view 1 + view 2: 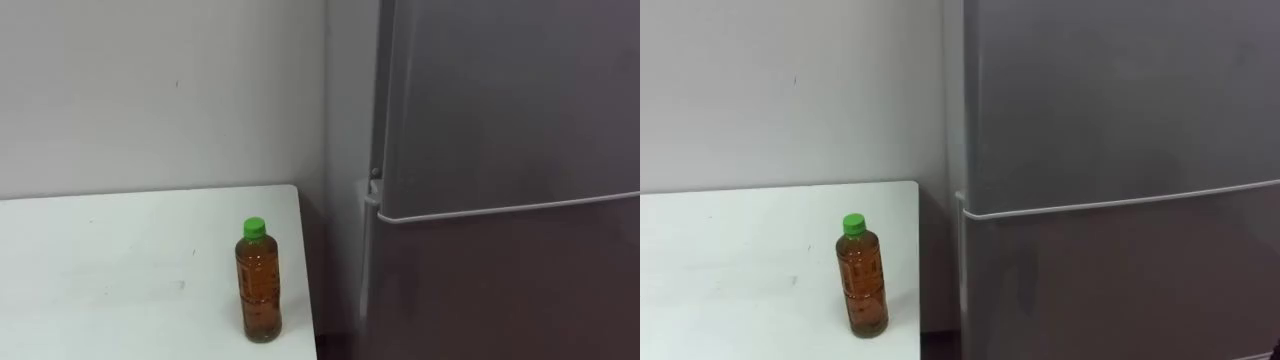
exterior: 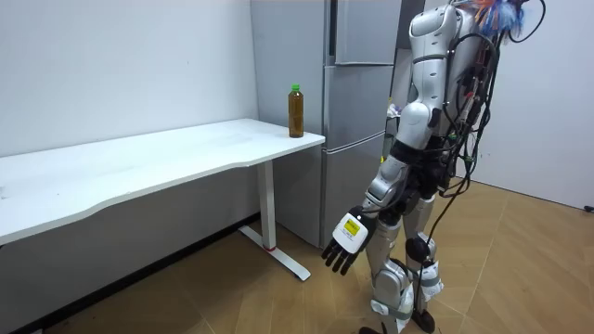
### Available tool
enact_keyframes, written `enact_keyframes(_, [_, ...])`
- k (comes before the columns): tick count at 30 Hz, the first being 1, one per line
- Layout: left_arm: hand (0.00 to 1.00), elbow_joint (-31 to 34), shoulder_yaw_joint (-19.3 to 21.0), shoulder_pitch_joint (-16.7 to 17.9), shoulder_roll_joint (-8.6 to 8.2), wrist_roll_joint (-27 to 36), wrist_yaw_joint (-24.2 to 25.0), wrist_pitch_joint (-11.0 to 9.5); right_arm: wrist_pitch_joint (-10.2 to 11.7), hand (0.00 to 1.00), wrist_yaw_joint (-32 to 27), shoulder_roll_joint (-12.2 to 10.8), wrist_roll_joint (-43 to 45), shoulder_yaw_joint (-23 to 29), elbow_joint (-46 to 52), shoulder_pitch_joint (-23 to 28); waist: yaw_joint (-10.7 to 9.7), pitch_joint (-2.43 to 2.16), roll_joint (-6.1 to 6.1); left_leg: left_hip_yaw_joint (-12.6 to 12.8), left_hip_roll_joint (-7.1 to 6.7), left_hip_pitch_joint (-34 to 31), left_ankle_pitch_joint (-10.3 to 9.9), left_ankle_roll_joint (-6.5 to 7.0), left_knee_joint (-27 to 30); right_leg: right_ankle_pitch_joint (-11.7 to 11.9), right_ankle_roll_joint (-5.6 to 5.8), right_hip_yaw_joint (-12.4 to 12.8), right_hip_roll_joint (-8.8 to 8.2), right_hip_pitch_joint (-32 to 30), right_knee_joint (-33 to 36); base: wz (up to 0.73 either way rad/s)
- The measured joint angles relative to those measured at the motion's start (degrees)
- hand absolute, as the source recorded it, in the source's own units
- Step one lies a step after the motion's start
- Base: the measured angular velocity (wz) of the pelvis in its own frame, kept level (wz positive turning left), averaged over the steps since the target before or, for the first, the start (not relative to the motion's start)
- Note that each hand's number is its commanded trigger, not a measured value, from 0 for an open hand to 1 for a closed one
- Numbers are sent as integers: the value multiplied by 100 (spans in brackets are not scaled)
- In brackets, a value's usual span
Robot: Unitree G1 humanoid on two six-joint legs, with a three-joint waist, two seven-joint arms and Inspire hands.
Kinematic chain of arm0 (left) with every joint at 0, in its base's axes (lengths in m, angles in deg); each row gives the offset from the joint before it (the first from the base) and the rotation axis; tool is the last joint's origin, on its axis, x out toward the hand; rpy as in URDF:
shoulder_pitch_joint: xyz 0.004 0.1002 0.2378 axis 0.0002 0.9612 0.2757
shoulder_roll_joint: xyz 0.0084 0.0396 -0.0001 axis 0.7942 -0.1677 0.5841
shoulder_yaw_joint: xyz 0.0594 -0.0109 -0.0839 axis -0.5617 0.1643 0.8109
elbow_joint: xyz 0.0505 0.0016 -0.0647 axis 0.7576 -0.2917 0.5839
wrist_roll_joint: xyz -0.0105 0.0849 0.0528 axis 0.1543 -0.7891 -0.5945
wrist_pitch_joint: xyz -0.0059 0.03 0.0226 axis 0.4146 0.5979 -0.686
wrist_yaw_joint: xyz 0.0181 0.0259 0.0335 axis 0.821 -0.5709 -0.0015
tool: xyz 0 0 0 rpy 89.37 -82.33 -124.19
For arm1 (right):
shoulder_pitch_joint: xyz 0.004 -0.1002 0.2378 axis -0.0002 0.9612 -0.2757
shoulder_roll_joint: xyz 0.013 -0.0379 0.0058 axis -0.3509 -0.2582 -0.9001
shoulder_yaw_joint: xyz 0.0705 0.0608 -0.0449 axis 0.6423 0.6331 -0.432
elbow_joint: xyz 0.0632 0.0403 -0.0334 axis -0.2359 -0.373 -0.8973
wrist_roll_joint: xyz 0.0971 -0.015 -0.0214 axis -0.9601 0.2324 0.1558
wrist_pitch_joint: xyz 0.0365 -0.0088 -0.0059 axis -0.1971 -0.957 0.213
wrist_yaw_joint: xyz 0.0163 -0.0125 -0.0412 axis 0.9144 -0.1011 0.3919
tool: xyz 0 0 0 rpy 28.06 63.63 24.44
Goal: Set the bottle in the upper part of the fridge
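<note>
Bottle: the bottle (image 1: 259, 285) stands upright on the white table (image 1: 100, 270), near the corner on the fridge side. It is well above and away from the fingers, and no hand holds it.
Cap: the green cap (image 1: 254, 228) is on.
Left hand: in the room view the left hand (image 2: 345, 243) hangs low beside the thigh, with its fingers (image 2: 334, 261) straight, slack and holding nothing.
Fridge: the grey fridge (image 2: 357, 111) stands just past the table's end, no farther from the fingers than the bottle. The upper door (image 1: 1110, 100) is closed above a pale seam (image 1: 500, 210), and the lower one is closed too.
Step in hand: probably the first reach, since nothing is grasped and no door is open.
Doing it well: raise the hand to mid-bottle and wrap the body below the cap. Come in from the side, because a knock could send a bottle this near the edge off the table. The upper door will need a free hand.
Contents: amber liquid (image 1: 866, 290) fills the bottle almost to the neck. What the fridge holds is hidden.
</note>
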Motion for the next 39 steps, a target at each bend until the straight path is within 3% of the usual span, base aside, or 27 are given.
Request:
enact_keyframes(15, [0,-44,26,44,-12,-335,9,73,-12,0,160,-7,16,184,-85,-16,3,2,1,2,0,0,0,0,-7,-1,1,-11,-2,0,-4,0])
enact_keyframes(18, [0,-44,206,35,-82,-324,7,124,-20,0,175,-11,13,219,-89,-14,-2,2,4,-3,-1,5,0,0,-9,-1,2,-36,-4,21,-13,1])
enact_keyframes(24, [0,-43,498,-11,-87,321,-38,121,-75,0,218,-11,9,317,-129,-14,-1,2,2,-55,-2,58,-4,-6,-19,-4,2,-117,-6,103,-90,4])
enact_keyframes(28, [0,302,693,12,-74,890,-235,116,-131,0,203,-4,-1,394,-126,3,14,1,10,-53,-7,89,-3,-6,-20,-3,2,-117,-9,105,-86,0])
enact_keyframes(31, [0,348,955,-102,-70,917,-309,75,-130,0,215,5,77,407,-121,1,41,0,15,-43,-6,97,-4,-6,-19,-3,2,-95,-5,105,-84,0])
enact_keyframes(33, [0,351,1172,-190,-69,1053,-374,44,-131,0,247,4,176,505,-120,7,61,-33,77,-39,-6,102,-4,-6,-21,-3,2,-82,-5,105,-78,0])
enact_keyframes(39, [0,1245,1530,-127,-97,1941,-793,-49,-135,0,293,2,304,890,-4,150,140,-21,123,-23,-5,203,-6,-8,-81,-6,7,-25,2,189,-74,-3])
